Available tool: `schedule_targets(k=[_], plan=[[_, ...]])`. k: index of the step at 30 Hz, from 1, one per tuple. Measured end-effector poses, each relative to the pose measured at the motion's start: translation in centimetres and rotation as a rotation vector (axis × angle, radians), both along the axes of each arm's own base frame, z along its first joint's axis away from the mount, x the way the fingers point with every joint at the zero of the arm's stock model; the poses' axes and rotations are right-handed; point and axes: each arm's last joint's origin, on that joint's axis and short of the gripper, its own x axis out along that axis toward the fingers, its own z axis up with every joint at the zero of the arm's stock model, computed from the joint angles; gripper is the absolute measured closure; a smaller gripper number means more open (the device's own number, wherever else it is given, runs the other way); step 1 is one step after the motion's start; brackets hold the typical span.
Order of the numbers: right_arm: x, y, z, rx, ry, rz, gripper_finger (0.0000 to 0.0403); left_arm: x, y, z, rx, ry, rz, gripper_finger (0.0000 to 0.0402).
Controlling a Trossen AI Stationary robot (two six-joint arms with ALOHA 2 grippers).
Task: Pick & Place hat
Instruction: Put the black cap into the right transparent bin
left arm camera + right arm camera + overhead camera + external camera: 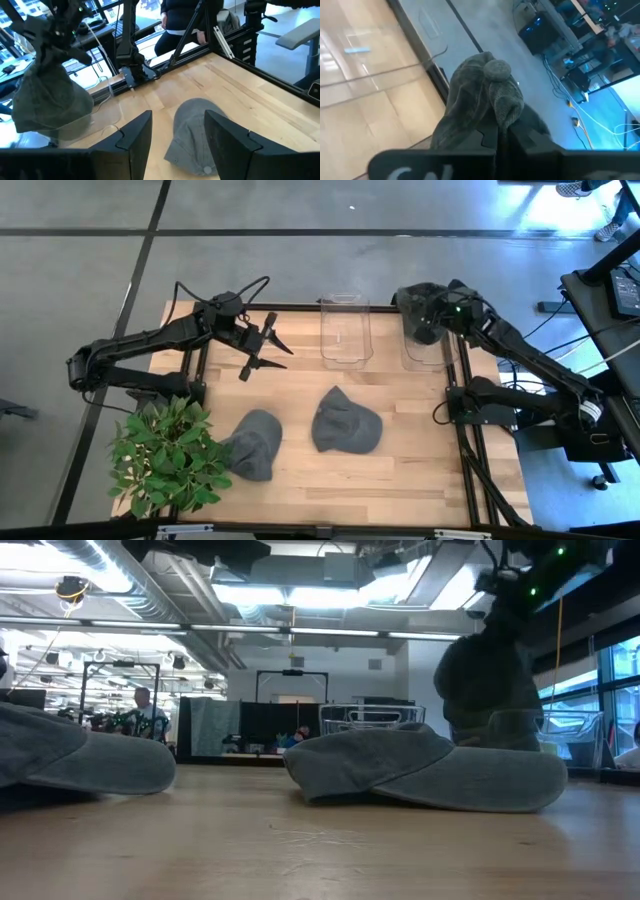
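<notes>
Three grey hats show. One (345, 423) lies on the table's middle and one (255, 443) lies at the near left, beside a plant. My right gripper (432, 310) is shut on the third hat (418, 302) above the right clear bin (428, 350) at the far right. This hat hangs dark in the low view (490, 680). My left gripper (262, 352) is open and empty above the far left of the table. In its wrist view its fingers (135, 140) frame the middle hat (197, 125). My right gripper pinches a bunched fold of the hat's cloth (502, 107), close to the crown button (497, 69), between its two shut fingers. The fingers come from above. The hat hangs below them, slack, its lower end (500, 730) at the right bin's opening.
A second clear bin (345, 332) stands at the far middle. A green plant (165, 455) stands at the near left corner. Black frame rails (470, 450) run along the table's right side. A person (145, 710) stands in the room beyond.
</notes>
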Motion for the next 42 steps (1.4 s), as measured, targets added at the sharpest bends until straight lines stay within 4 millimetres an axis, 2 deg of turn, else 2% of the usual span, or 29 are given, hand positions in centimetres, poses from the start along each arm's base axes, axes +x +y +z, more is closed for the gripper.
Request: schedule_targets(k=[3,15,25,29,34,37,42], plan=[[-0.2,-0.3,-1.0,0.014,0.017,-0.017,0.0393,0.0,0.0,0.0,-0.001,0.000,0.000,0.0226],[-1.5,-1.6,-1.7,0.071,0.026,-0.170,0.0393,0.0,0.0,0.0,0.004,0.000,-0.001,0.0226],[-0.9,-3.1,-3.2,0.108,0.117,-0.271,0.0389,0.0,0.0,0.0,0.005,0.000,-0.001,0.0226],[-0.6,-3.5,-3.7,0.101,0.199,-0.250,0.0366,0.0,0.0,0.0,0.013,-0.002,-0.003,0.0226],[-0.3,-4.0,-3.8,0.076,0.209,-0.264,0.0328,0.0,0.0,0.0,0.013,-0.002,-0.004,0.0226],[0.0,-4.2,-3.6,0.033,0.219,-0.281,0.0311,0.0,0.0,0.0,0.023,-0.003,0.001,0.0226],[0.7,-4.1,-3.4,-0.067,0.335,-0.311,0.0294,0.0,0.2,-0.1,0.048,0.001,0.044,0.0226]])
